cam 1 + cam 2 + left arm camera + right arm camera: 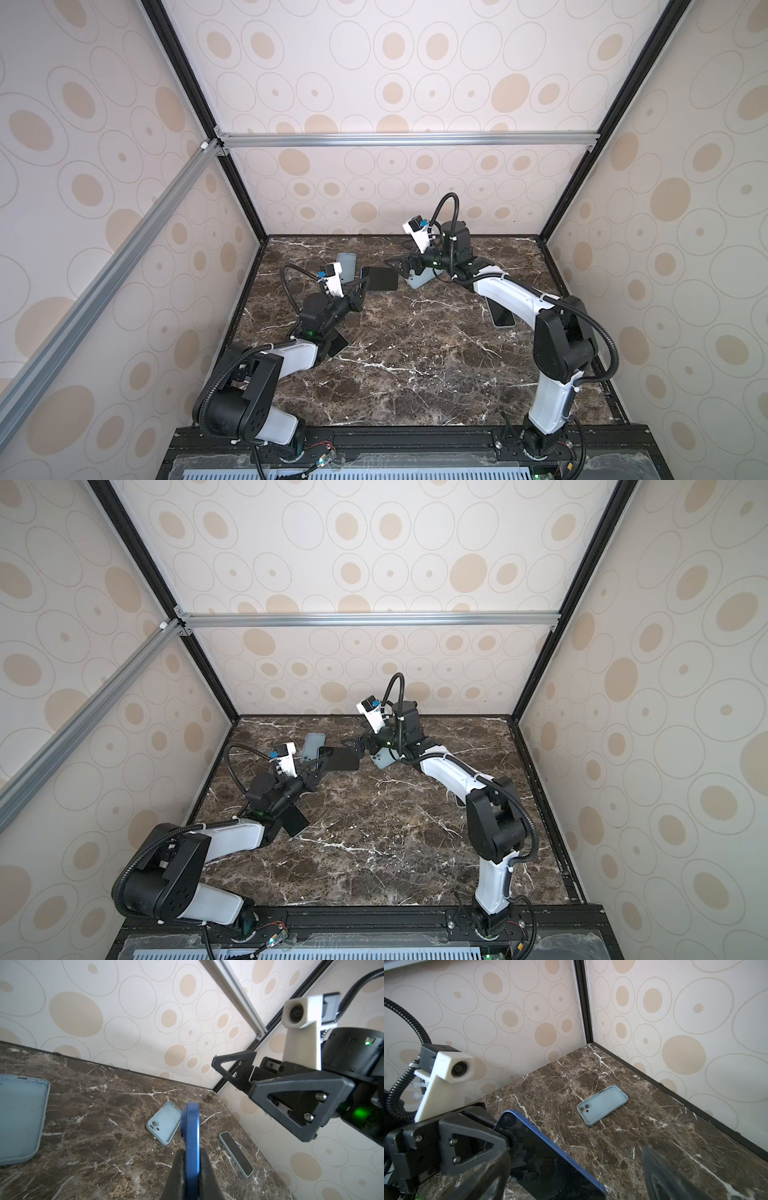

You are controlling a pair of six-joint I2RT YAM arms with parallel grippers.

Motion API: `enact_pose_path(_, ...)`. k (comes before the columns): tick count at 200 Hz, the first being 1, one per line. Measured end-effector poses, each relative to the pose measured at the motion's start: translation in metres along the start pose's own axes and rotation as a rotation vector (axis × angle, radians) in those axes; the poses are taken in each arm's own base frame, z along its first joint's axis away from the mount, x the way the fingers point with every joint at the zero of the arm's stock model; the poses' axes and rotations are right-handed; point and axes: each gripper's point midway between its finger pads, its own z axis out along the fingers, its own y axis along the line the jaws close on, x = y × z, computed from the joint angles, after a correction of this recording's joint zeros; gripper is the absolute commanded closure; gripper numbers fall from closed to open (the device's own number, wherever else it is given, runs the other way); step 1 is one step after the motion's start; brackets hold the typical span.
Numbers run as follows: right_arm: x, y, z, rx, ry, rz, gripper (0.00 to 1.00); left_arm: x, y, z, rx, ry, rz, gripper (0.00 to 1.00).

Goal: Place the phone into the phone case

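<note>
Phone with the blue rim and dark screen is what we find up off the desk, pinched at one end by the left hand, whose jaws are drawn narrow onto it. In the left wrist view the blue edge stands straight up between the two black fingers. We see it held over the far part of the desk, reaching toward the middle of the scene, with its screen visible in both top views. Opposite it, the right hand hovers just beside the phone's free end with its jaws spread wide and gripping nothing; whether a fingertip brushes the phone we cannot tell. Two pale blue cases lie on the desk. One phone case lies open side up at the far left, just beyond the left hand and partly hidden behind its wrist camera. The second case lies below the right hand's wrist, near the far middle — its camera cut-out shows in the left wrist view. We also see a second phone, pale-rimmed and screen up, flat on the right side of the desk, partly under the right arm and well apart from both cases.
</note>
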Motion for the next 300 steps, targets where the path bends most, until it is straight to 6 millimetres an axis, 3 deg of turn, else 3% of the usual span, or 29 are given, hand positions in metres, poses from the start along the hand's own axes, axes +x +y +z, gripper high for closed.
enact_pose_path(79, -0.052, 0.04, -0.051, -0.028, -0.115, 0.062, 0.01, -0.057, -0.052, -0.027, 0.147, -0.2, 0.003, 1.0)
enact_pose_path(146, -0.068, 0.073, -0.062, -0.202, -0.141, 0.171, 0.14, -0.097, -0.098, -0.06, 0.304, -0.348, -0.012, 1.0)
enact_pose_path(201, -0.079, 0.106, -0.064, -0.397, -0.154, 0.232, 0.4, -0.11, -0.119, -0.073, 0.414, -0.395, -0.048, 1.0)
enact_pose_path(262, -0.073, 0.126, -0.051, -0.568, -0.105, 0.296, 0.69, -0.105, -0.119, -0.071, 0.437, -0.374, -0.078, 1.0)
enact_pose_path(300, -0.076, 0.135, -0.056, -0.641, -0.099, 0.288, 0.98, -0.105, -0.118, -0.07, 0.446, -0.373, -0.119, 1.0)
